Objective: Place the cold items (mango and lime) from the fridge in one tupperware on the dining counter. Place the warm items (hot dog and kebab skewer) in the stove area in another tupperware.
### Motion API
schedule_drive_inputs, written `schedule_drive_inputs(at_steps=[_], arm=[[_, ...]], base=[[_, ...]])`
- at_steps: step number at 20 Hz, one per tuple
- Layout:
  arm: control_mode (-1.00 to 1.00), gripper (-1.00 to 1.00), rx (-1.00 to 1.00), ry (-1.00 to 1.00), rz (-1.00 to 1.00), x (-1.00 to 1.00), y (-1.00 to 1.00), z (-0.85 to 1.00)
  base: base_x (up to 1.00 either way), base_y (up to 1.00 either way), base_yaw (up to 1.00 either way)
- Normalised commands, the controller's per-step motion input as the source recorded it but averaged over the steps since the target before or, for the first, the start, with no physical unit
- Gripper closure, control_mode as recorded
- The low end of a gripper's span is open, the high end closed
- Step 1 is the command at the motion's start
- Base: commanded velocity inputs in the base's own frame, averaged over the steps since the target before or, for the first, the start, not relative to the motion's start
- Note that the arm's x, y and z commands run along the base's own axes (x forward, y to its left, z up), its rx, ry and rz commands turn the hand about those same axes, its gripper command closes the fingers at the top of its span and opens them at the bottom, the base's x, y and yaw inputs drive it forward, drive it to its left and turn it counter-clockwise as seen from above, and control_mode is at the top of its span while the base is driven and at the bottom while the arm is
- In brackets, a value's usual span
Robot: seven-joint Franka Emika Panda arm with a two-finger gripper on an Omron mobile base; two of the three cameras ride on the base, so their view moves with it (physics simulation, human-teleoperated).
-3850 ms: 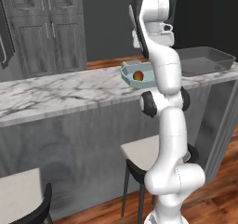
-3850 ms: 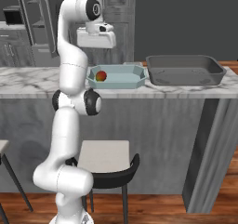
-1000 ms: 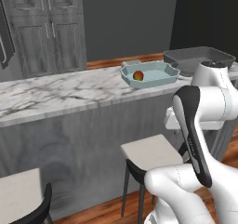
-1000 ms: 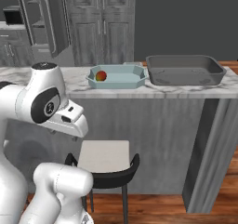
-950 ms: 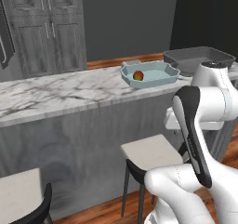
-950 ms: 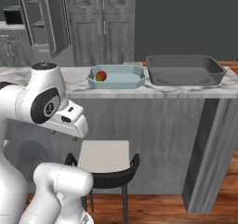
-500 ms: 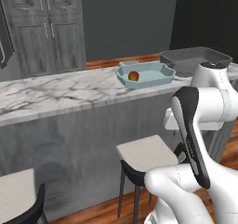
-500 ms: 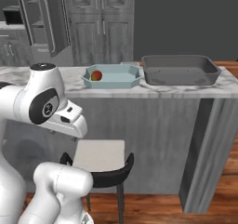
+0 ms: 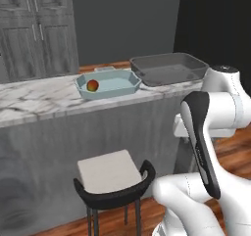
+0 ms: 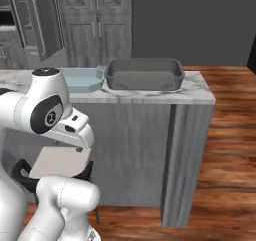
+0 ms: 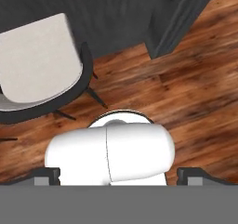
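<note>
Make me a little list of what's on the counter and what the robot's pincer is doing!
counter: white marble dining counter
blue-green tray: on the counter, holds the mango
dark grey tray: on the counter beside the blue-green one, nothing in it
stool: in front of the counter
pincer: open, holding nothing, pointing down at the wooden floor

No writing, label, brand, number or sign can be read anywhere in these pictures.
</note>
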Motion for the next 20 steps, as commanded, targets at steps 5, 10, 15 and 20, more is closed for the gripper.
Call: schedule_drive_inputs(at_steps=[5,10,15,20], arm=[[1.0,-1.0,0.0,0.0,0.0,0.0,0.0,0.0],[1.0,-1.0,0.0,0.0,0.0,0.0,0.0,0.0],[1.0,-1.0,0.0,0.0,0.0,0.0,0.0,0.0],[1.0,-1.0,0.0,0.0,0.0,0.0,0.0,0.0]], base=[[0.13,-1.0,0.02],[0.06,-1.0,0.0],[0.0,-1.0,0.02],[0.03,-1.0,0.02]])
